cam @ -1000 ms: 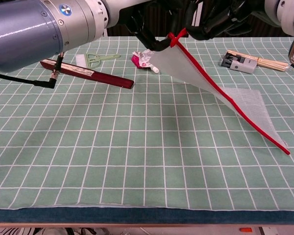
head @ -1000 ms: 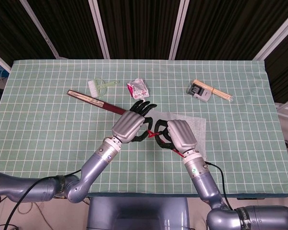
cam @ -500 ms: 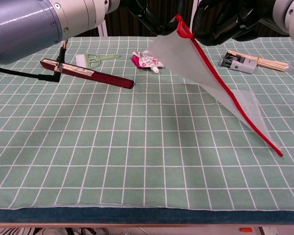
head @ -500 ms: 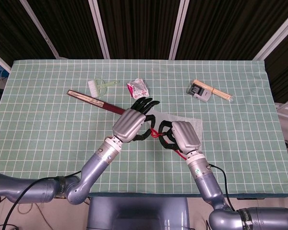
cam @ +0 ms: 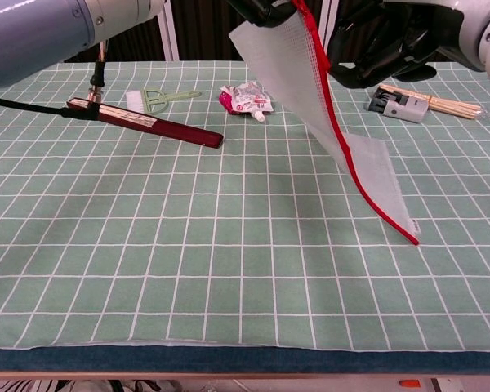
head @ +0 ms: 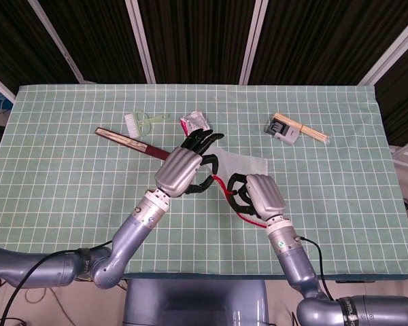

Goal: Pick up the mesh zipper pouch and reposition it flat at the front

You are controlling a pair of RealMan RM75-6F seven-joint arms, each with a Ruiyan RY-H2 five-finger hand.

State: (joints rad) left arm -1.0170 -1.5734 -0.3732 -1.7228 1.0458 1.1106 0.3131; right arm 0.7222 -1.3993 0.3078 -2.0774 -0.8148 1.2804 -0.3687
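Since a moment ago, the mesh zipper pouch point(cam: 310, 90) has gone up higher and now hangs steeper, with less of it lying down. Its low corner has slid closer to the middle of the worktop point(head: 68, 197). The left hand has lifted too.

The worktop is the biggest thing. It has a green cloth with a white grid. Behind it the room is dark, with black panels and pale metal bars.

The pouch is the next biggest. It is see-through white mesh with a red zipper along one edge. Its top is up in the air over the middle of the worktop, and its bottom corner touches the cloth in the chest view.

The left hand point(head: 182, 168) pinches the top of the pouch by the red zipper end. The right hand point(head: 262, 195) has its fingers curled close by the red edge lower down. I cannot tell if it really holds the pouch.

A long dark red stick point(head: 132, 141) lies at the back left. Near it is a small pale green brush point(head: 141, 122). A crumpled red and white wrapper point(head: 194, 122) is just behind the left hand. At the back right a grey clip point(head: 283, 129) lies with thin wooden sticks point(head: 307, 129) touching it.
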